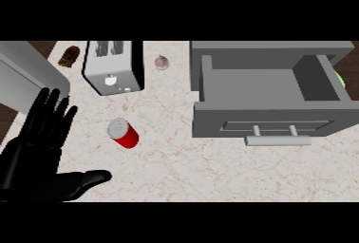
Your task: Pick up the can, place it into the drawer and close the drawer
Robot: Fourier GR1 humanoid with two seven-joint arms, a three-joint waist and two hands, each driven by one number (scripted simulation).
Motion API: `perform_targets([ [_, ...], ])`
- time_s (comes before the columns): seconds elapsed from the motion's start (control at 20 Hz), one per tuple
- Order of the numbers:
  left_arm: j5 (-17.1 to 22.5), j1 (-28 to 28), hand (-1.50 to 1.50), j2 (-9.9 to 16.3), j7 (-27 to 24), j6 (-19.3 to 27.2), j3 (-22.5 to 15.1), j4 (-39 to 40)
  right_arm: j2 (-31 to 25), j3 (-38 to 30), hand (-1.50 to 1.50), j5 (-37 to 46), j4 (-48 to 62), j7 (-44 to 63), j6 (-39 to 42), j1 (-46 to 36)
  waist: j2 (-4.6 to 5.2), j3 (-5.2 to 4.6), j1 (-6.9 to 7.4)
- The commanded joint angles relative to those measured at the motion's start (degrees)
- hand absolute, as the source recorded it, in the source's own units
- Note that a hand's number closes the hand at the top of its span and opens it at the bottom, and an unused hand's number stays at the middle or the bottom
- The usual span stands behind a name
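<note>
Left hand (38, 156), nearest the viewer at lower left: fingers straight, thumb spread, holding nothing. The right hand is out of view. The red can (123, 133) stands upright on the counter (210, 171), just right of and beyond the fingers, apart from them. The open drawer (270, 102) lies farther right. The left hand is judged the nearer for the grasp.

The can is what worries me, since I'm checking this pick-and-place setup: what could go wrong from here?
The can stands upright on the counter, so it might tip or roll when touched. The toaster sits just behind it and could be bumped. Carrying it to the open drawer, it could clip the front wall.
</note>
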Motion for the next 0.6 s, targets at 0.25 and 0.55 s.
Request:
perform_targets([
  [0.25,0.8,-3.2,-1.50,-0.1,-6.6,1.9,-0.9,10.8,3.0,-3.5,-1.50,-1.3,-3.5,0.8,3.8,2.7,-0.01,0.00,-0.01],
  [0.55,1.2,-4.5,-1.50,-0.1,-12.5,0.9,0.6,20.4,-0.4,-9.2,-1.50,-7.5,-2.4,4.2,5.8,1.1,0.01,0.00,-0.06],
])
